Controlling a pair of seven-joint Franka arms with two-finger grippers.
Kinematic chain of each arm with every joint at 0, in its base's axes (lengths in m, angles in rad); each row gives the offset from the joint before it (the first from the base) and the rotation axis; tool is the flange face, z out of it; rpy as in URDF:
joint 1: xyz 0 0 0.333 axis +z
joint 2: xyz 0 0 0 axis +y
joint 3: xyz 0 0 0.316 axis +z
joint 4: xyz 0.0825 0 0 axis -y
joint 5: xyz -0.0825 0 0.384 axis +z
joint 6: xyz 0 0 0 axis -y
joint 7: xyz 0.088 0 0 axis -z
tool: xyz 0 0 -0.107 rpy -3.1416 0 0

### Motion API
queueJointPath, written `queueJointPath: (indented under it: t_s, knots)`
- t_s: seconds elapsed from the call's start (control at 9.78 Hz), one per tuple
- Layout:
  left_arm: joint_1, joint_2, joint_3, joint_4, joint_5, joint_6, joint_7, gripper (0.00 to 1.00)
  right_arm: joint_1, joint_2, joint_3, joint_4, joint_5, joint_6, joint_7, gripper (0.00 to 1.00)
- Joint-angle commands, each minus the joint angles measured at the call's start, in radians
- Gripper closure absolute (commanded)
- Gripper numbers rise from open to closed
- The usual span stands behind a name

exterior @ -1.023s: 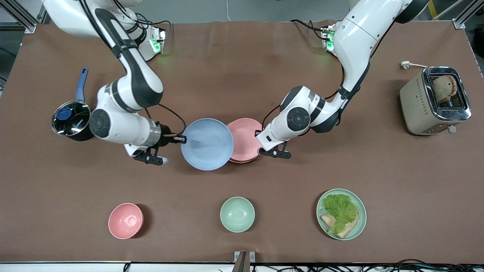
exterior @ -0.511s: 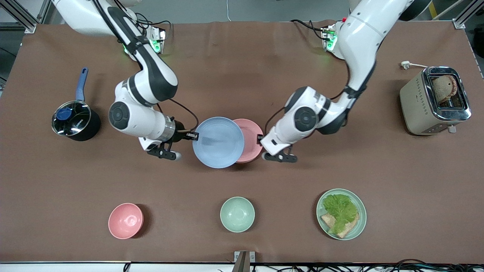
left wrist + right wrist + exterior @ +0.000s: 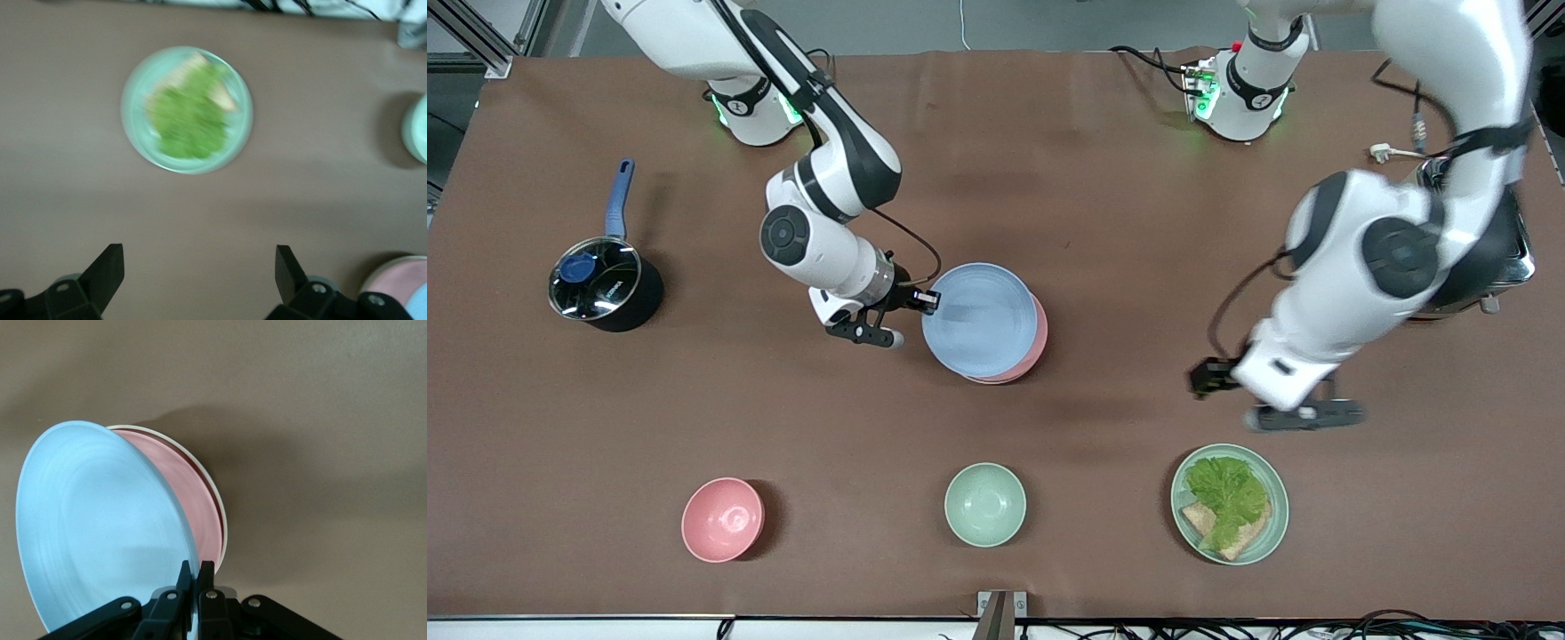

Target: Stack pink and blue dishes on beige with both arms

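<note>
1. my right gripper (image 3: 925, 300) is pinched tight on the rim of the blue plate (image 3: 978, 318), at the edge toward the right arm's end of the table; in the right wrist view the two fingers (image 3: 203, 583) press the thin rim between them.
2. the blue plate hangs tilted over the pink plate (image 3: 1033, 342), covering most of it, so that only a pink crescent shows toward the left arm's end.
3. the pink plate lies on the beige plate (image 3: 200, 463), of which only a thin cream rim peeks out from under it in the right wrist view.
4. whether the blue plate's low edge touches the pink one, i cannot tell.
5. my left gripper (image 3: 1202, 380) is up in the air over bare table, well apart from the stack, fingers spread wide with nothing between them.
6. the green plate (image 3: 1274, 524) with lettuce and bread lies below it in the left wrist view.
</note>
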Motion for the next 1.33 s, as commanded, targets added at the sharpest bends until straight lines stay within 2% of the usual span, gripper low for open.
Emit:
queueJointPath:
  t_s: [0.0, 0.31, 0.41, 0.61, 0.72, 0.82, 0.92, 1.02, 1.12, 1.23]
  knots:
    - [0.042, -0.091, -0.004, -0.003, 0.057, -0.065, 0.1, 0.0, 0.015, 0.004, 0.0, -0.035, -0.013, 0.065, 0.017, 0.98]
    - [0.115, -0.257, -0.013, -0.006, -0.042, -0.254, 0.217, 0.0, 0.038, 0.018, 0.002, -0.038, -0.013, 0.097, 0.02, 0.98]
    - [0.123, -0.283, -0.012, -0.003, -0.065, -0.316, 0.231, 0.0, 0.047, 0.024, 0.0, -0.038, -0.013, 0.102, 0.037, 0.97]
    - [0.146, -0.369, 0.034, -0.016, -0.184, -0.363, 0.267, 0.0, 0.047, 0.041, 0.0, -0.038, -0.014, 0.105, 0.037, 0.93]
    - [0.148, -0.395, 0.045, -0.017, -0.2, -0.416, 0.287, 0.0, 0.047, 0.046, 0.0, -0.038, -0.014, 0.11, 0.037, 0.9]
    - [0.14, -0.432, 0.073, -0.025, -0.202, -0.45, 0.289, 0.0, 0.044, 0.046, 0.0, -0.038, -0.014, 0.108, 0.037, 0.8]
    - [0.123, -0.463, 0.097, -0.049, -0.205, -0.459, 0.3, 0.0, 0.038, 0.044, 0.002, -0.035, -0.014, 0.098, 0.036, 0.65]
    - [0.069, -0.495, 0.164, -0.093, -0.208, -0.459, 0.33, 0.0, 0.033, 0.028, 0.0, -0.029, -0.014, 0.084, 0.033, 0.47]
    - [0.038, -0.521, 0.203, -0.127, -0.209, -0.459, 0.344, 0.0, 0.017, -0.017, -0.001, -0.027, -0.014, 0.072, 0.033, 0.16]
    - [0.034, -0.531, 0.208, -0.132, -0.209, -0.463, 0.344, 0.0, -0.003, -0.067, -0.004, -0.027, -0.014, 0.041, 0.033, 0.03]
